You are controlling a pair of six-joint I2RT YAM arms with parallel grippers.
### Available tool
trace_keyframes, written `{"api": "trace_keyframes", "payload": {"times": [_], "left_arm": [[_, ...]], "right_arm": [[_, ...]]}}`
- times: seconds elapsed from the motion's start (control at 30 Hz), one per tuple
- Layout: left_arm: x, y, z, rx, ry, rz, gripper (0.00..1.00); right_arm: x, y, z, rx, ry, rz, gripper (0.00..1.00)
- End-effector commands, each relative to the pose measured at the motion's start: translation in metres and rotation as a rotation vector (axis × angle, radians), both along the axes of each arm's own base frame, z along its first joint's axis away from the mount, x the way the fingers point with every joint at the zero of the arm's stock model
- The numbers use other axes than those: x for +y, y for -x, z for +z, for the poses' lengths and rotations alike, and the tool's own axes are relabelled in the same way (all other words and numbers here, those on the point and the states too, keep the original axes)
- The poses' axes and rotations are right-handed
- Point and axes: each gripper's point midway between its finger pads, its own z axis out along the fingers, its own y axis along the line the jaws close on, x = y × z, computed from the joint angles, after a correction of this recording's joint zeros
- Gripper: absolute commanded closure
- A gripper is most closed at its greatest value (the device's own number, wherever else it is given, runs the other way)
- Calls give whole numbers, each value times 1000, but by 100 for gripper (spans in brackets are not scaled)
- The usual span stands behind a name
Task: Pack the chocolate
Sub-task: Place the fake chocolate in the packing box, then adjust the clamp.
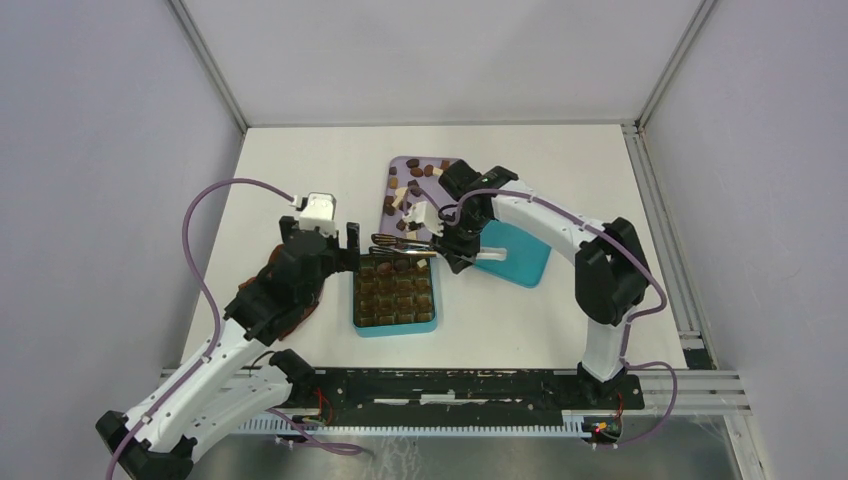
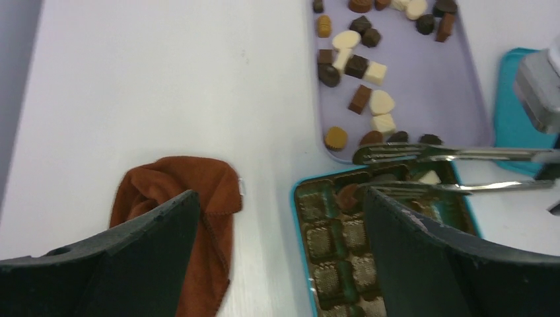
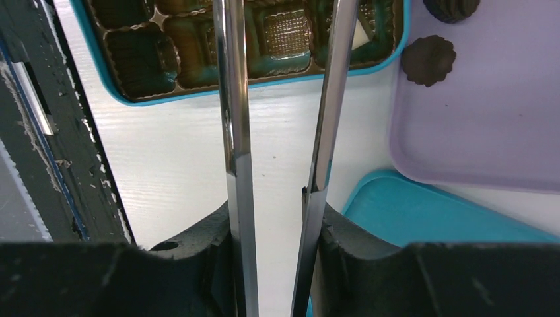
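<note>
Several loose pieces of chocolate point(image 1: 415, 180) in dark brown, mid brown and cream lie on a lilac tray point(image 2: 429, 86). Below it stands the teal box point(image 1: 395, 325) with a brown gridded insert. My right gripper point(image 3: 274, 228) is shut on metal tongs point(image 3: 234, 99), whose two arms stand apart and reach over the box's far row point(image 2: 422, 153). A brown piece point(image 2: 347, 196) sits in a cell beside the nearer tong tip, and a cream piece point(image 2: 429, 177) sits in a cell further right. My left gripper point(image 2: 280, 198) hangs open over the box's left edge with nothing in it.
A reddish-brown cloth point(image 2: 178, 191) lies crumpled left of the box, under my left arm. The teal lid point(image 1: 515, 255) lies right of the box, below the tray. A dark round piece point(image 3: 429, 61) sits at the tray's near corner.
</note>
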Motion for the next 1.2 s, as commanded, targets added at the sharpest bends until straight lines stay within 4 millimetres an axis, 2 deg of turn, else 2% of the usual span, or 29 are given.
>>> {"api": "trace_keyframes", "payload": {"times": [0.0, 0.17, 0.27, 0.37, 0.43, 0.53, 0.7, 0.8, 0.93, 1.03, 1.17], "left_arm": [[-31, 4, 61, -88, 254, -103, 2], [-80, 27, 124, -161, 707, -298, 2], [-104, 38, 138, -135, 930, -390, 3], [-129, 41, 139, -65, 1140, -459, 3], [-142, 35, 134, 8, 1240, -448, 3], [-157, 17, 120, 112, 1292, -362, 3], [-180, -7, 101, 151, 1230, -181, 0], [-191, -20, 78, 209, 1174, -57, 0], [-207, -29, 74, 205, 1149, -37, 0], [-211, -36, 75, 183, 1158, -22, 0], [-206, -51, 67, 150, 1170, 81, 3]], "right_arm": [[-5, -2, 43, -50, -131, -16, 61], [-21, -15, 72, -59, -267, -94, 61], [-28, -19, 91, -52, -383, -139, 61], [-30, -22, 105, -60, -477, -183, 61], [-28, -21, 111, -55, -520, -205, 61], [-26, -22, 117, -57, -562, -238, 61], [-21, -21, 120, -27, -596, -254, 61], [-20, -21, 119, -18, -597, -258, 61], [-20, -20, 115, -8, -593, -263, 61], [-20, -20, 114, -6, -592, -263, 61], [-21, -19, 115, -11, -594, -264, 61]]}}
